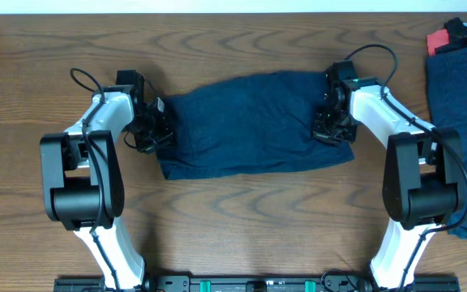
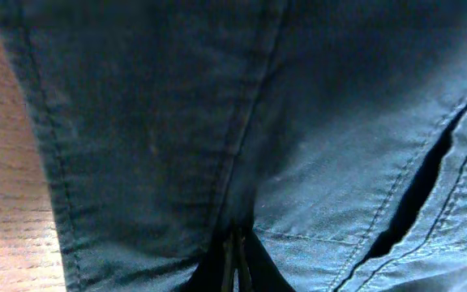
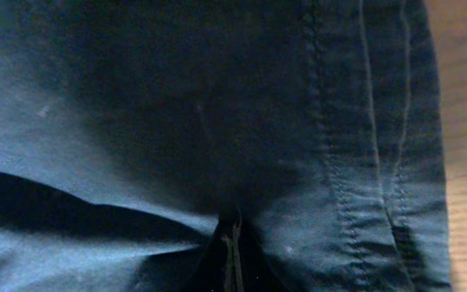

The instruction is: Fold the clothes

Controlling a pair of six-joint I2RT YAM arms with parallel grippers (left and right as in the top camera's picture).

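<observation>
- The navy garment (image 1: 250, 122) lies spread across the middle of the table (image 1: 242, 219).
- The left gripper (image 1: 159, 130) is clenched on its left edge and the right gripper (image 1: 329, 128) on its right edge, with cloth bunched in each pinch.
- This looks like the start of a fold.
- Next, I reckon, both grippers must open and let go of the cloth.
</observation>
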